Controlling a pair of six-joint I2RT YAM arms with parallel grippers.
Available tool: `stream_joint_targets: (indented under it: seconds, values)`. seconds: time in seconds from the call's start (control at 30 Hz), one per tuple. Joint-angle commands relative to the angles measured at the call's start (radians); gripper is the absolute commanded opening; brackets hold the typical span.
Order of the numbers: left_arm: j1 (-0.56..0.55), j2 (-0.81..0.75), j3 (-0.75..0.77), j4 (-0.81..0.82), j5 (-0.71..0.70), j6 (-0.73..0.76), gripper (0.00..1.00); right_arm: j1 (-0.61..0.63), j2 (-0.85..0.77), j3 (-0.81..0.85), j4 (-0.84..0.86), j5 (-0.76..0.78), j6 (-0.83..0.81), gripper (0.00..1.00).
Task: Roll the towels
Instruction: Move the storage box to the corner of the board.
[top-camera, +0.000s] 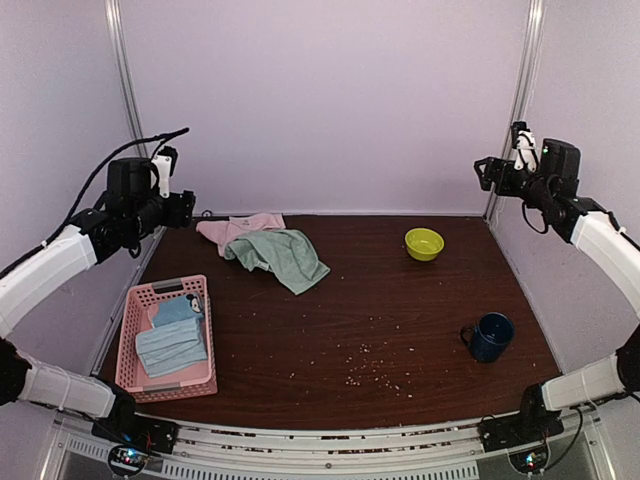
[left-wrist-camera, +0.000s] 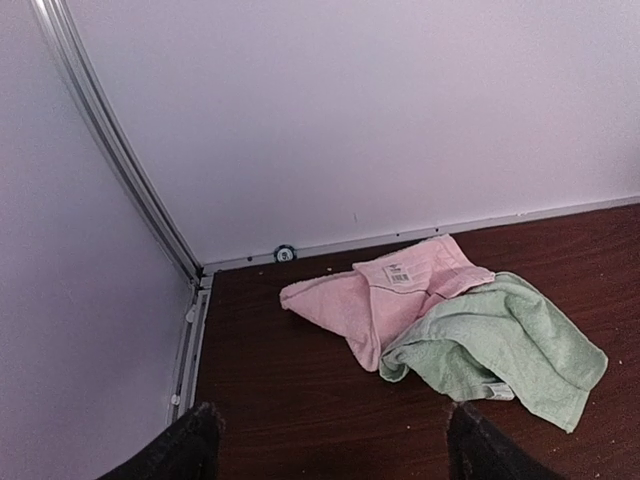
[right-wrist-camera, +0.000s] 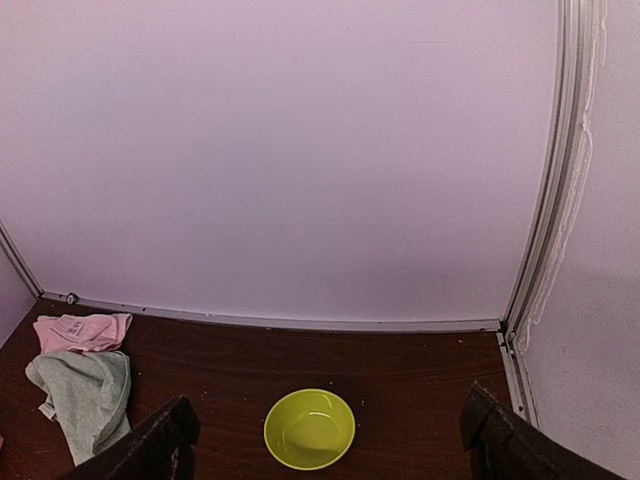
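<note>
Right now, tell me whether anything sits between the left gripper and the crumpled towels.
Nothing visible does. The left gripper hangs open above the far left corner; only bare table lies between it and the pink towel, whose right side the green towel overlaps.

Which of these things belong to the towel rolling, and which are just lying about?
For the job: green towel, pink towel.
Lying about: pink basket, blue-grey towels in it, yellow bowl, blue mug, crumbs.
</note>
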Motion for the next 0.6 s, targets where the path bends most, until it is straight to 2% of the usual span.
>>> stream_joint_targets:
  seconds: [0.0,0.1,0.17,0.27,0.3,0.33,0.37,0.43,0.57]
  values:
    - [0.033,0.019,0.079,-0.161,0.111,-0.057,0.79,-0.010,-0.041,-0.033,-0.026,-0.059,-0.049,0.96]
    - [0.047,0.031,0.108,-0.259,0.158,-0.079,0.76,-0.010,-0.031,-0.040,-0.067,-0.156,-0.128,0.98]
    - [0.056,0.040,0.124,-0.330,0.182,-0.098,0.70,-0.008,-0.017,-0.041,-0.082,-0.208,-0.157,0.96]
    - [0.063,0.046,0.127,-0.423,0.205,-0.140,0.55,0.001,-0.012,-0.045,-0.101,-0.293,-0.198,0.90]
    - [0.064,0.047,0.122,-0.451,0.207,-0.156,0.46,0.003,-0.011,-0.047,-0.106,-0.321,-0.211,0.85]
    - [0.067,0.051,0.116,-0.483,0.209,-0.170,0.33,0.006,-0.007,-0.049,-0.117,-0.357,-0.229,0.78]
    - [0.068,0.057,0.109,-0.517,0.212,-0.186,0.20,0.010,-0.003,-0.051,-0.127,-0.384,-0.245,0.66]
    - [0.071,0.075,0.091,-0.577,0.217,-0.216,0.10,0.017,0.008,-0.057,-0.137,-0.421,-0.265,0.27]
    - [0.075,0.118,0.041,-0.647,0.234,-0.262,0.02,0.022,0.024,-0.081,-0.123,-0.457,-0.260,0.06]
